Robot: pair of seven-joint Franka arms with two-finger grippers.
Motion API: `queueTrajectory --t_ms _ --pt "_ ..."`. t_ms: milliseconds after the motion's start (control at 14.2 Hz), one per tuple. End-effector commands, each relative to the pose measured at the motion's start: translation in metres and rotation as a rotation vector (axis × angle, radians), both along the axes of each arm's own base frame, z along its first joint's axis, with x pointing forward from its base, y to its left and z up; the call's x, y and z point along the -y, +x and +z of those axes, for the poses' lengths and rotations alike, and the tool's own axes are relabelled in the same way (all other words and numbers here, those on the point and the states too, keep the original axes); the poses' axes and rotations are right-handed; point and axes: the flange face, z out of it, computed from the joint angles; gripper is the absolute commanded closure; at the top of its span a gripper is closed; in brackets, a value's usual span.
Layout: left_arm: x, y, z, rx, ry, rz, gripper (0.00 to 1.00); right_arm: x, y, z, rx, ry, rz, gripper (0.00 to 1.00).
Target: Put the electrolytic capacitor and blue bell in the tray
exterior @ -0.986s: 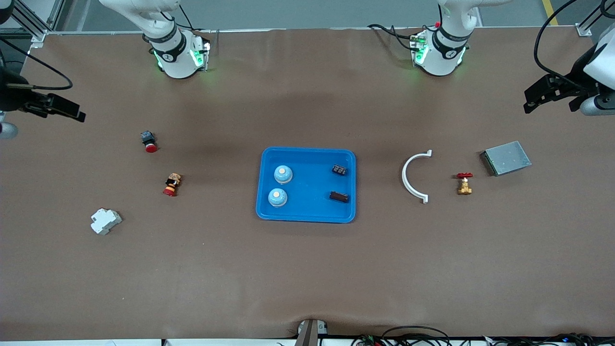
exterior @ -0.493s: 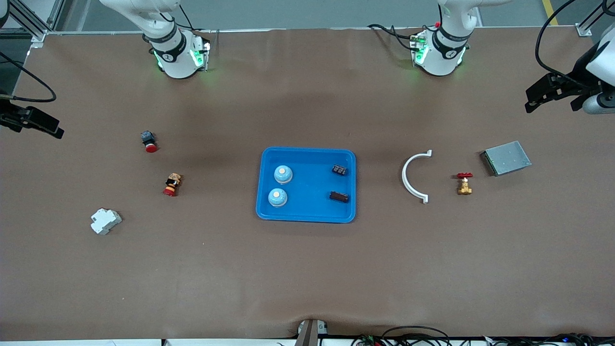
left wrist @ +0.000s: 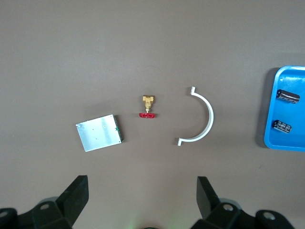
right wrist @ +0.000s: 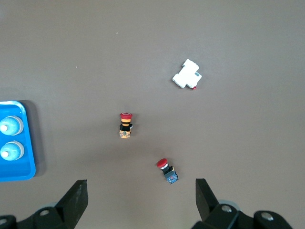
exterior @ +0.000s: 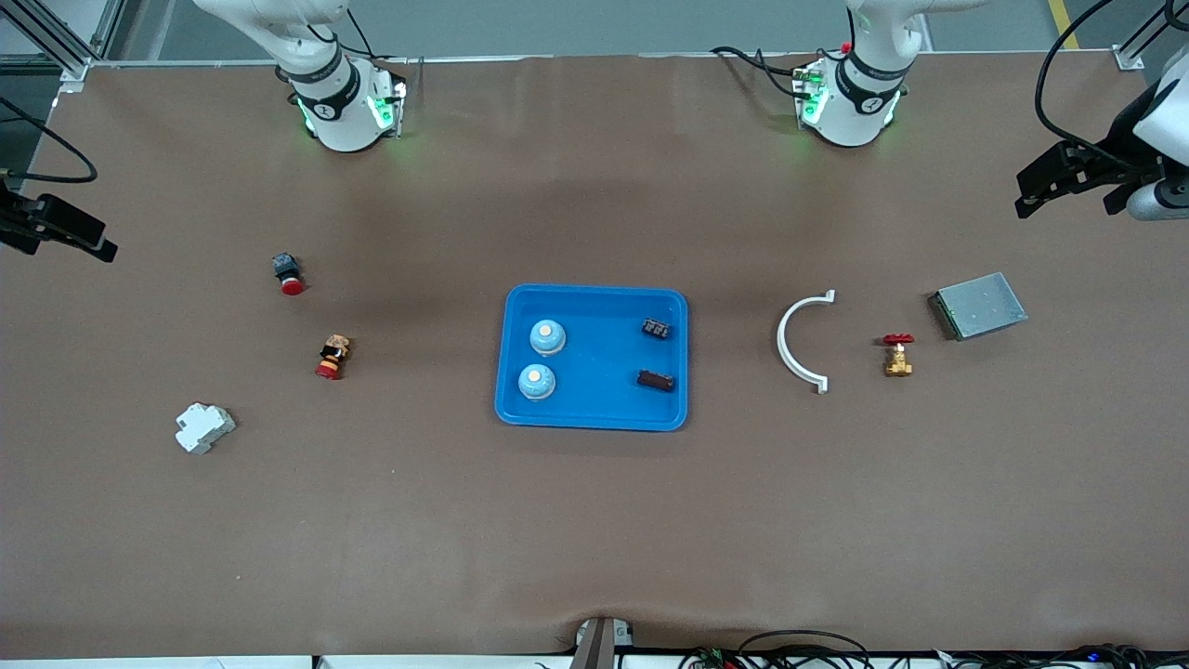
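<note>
The bright-blue tray (exterior: pixel 599 362) lies mid-table. In it sit two blue bells (exterior: pixel 547 337) (exterior: pixel 537 381) at the right arm's end, and two dark electrolytic capacitors (exterior: pixel 657 328) (exterior: pixel 656 380) at the left arm's end. My left gripper (exterior: pixel 1031 190) hangs open and empty over the left arm's end of the table. The left wrist view shows that gripper (left wrist: pixel 143 200), the tray's edge (left wrist: pixel 295 114) and both capacitors (left wrist: pixel 288 96) (left wrist: pixel 282 126). My right gripper (exterior: pixel 93 243) hangs open and empty over the right arm's end. The right wrist view shows the right gripper (right wrist: pixel 141 200) with the bells (right wrist: pixel 10 126) (right wrist: pixel 11 150).
Toward the left arm's end lie a white half ring (exterior: pixel 801 341), a brass valve with a red handle (exterior: pixel 897 355) and a grey metal box (exterior: pixel 980 305). Toward the right arm's end are two red push buttons (exterior: pixel 288 273) (exterior: pixel 332 357) and a white breaker (exterior: pixel 203 426).
My right gripper has drawn back toward its end of the table, partly out of the front view. The left gripper has hardly moved. Nothing on the table has shifted.
</note>
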Motion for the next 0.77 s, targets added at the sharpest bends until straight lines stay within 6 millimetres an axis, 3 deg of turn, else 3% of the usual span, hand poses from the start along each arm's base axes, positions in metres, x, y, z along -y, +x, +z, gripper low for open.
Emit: queueTrajectory --t_ms 0,211,704 --pt "-0.0013 -0.0075 0.0075 -0.008 -0.011 -0.008 0.00 0.0036 -0.0114 0.0037 0.009 -0.002 0.008 0.00" --pt "-0.0013 -0.0075 0.0082 -0.007 -0.011 -0.008 0.00 -0.0015 -0.0107 0.0039 0.010 -0.009 0.017 0.00" --pt "-0.0028 -0.0060 0.0152 0.008 -0.014 -0.009 0.00 0.0076 -0.0121 0.0061 0.001 -0.032 0.003 0.00"
